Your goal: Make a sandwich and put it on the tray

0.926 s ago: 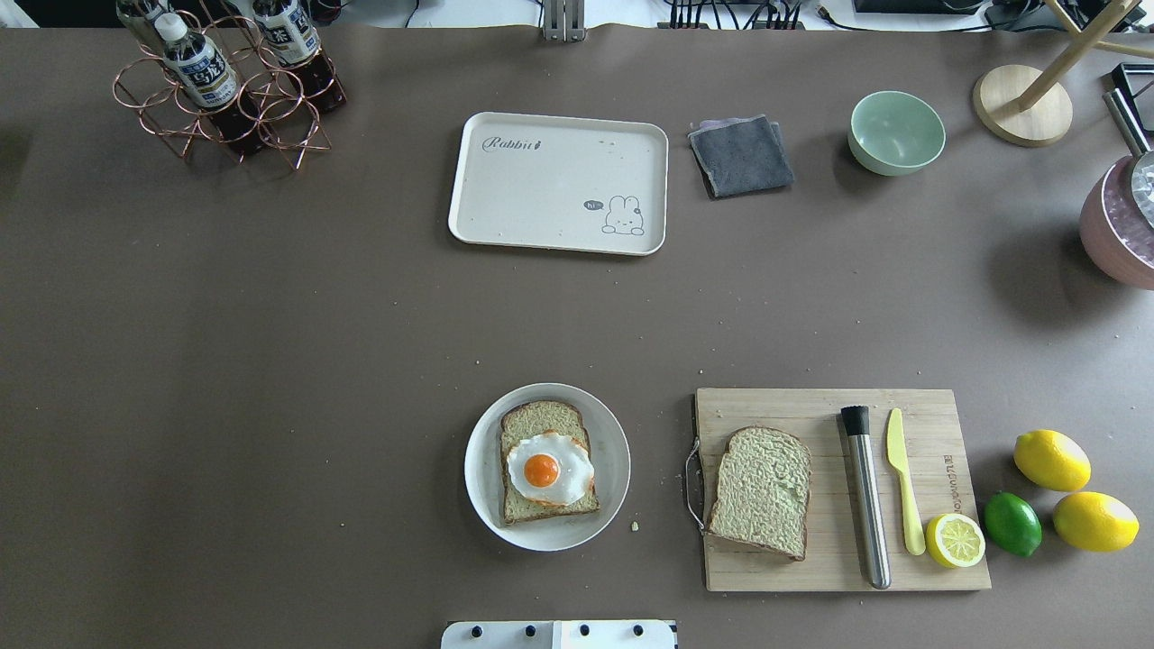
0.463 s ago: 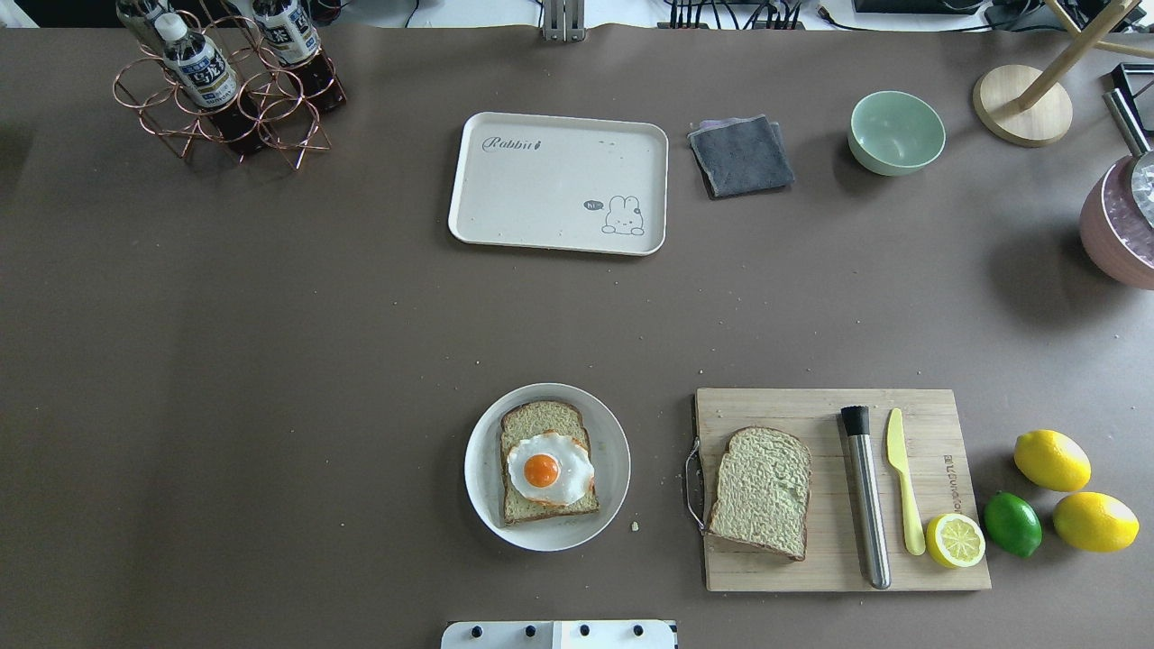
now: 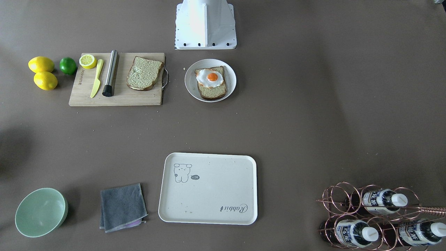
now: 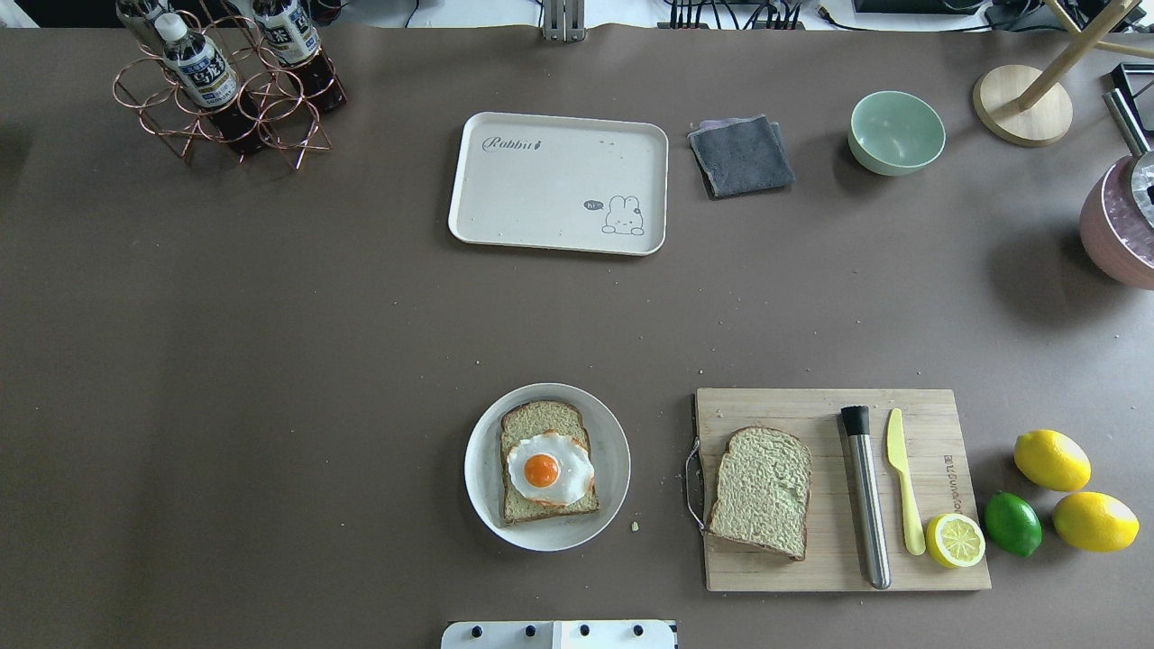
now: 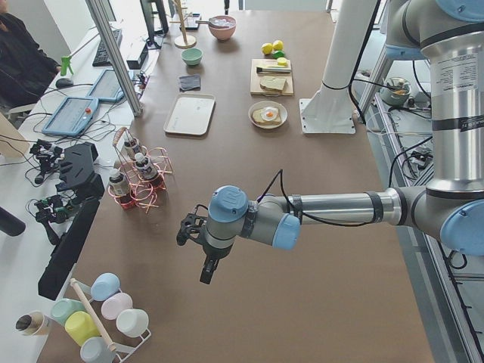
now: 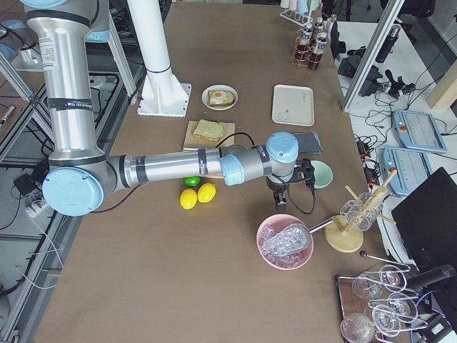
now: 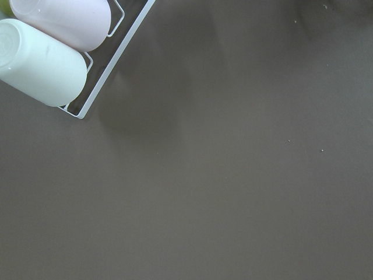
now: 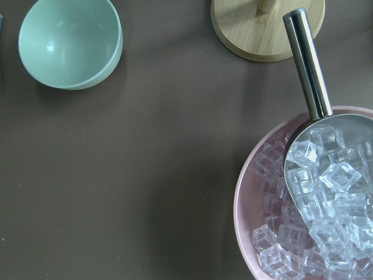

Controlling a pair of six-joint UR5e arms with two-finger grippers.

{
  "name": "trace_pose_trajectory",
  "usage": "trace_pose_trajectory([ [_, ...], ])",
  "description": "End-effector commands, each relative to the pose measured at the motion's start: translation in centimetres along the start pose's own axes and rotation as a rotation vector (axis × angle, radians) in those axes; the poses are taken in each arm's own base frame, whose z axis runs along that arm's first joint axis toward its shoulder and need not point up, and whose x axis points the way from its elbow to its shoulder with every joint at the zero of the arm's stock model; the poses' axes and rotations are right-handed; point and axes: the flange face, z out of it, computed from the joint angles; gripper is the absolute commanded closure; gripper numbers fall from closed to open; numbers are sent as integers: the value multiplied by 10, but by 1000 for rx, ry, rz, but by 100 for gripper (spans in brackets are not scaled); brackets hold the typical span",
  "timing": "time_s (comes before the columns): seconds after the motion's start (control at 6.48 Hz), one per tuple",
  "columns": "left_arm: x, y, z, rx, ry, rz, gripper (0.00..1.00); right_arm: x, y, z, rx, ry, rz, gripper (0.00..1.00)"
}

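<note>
My left gripper [image 5: 206,271] hangs over bare table [image 7: 233,175] beside a cup rack [image 7: 108,64]. My right gripper [image 6: 279,199] hangs above an ice bowl [image 8: 247,192]. I cannot tell whether either is spread. Egg-topped bread [image 4: 547,464] sits on a plate [image 4: 613,469], the second slice [image 4: 762,491] on the board [image 4: 811,568], and the tray [image 4: 541,194] lies well apart.

Brown table [image 4: 270,361]; white desk [image 5: 19,261] alongside; floor [image 6: 18,286] seemingly grey.

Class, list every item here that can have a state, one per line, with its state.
tray: empty, save crumbs
plate: holds one bread slice topped with egg
second slice: bare, flat on cutting board
green bowl: empty, upright
pink bowl: filled with ice, scoop in it
cloth: folded
left gripper, right gripper: cannot tell
</note>
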Motion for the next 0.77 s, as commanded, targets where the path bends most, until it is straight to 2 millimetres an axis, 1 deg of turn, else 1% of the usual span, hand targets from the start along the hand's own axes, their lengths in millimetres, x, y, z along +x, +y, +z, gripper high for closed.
trace_pose_trajectory([
  [0.0, -1, 6, 1, -3, 1, -2, 2, -4, -4, -1, 5, 1, -5, 0],
  [0.62, 2, 5, -2, 8, 2, 8, 2, -4, -7, -4, 17, 22, -6, 0],
])
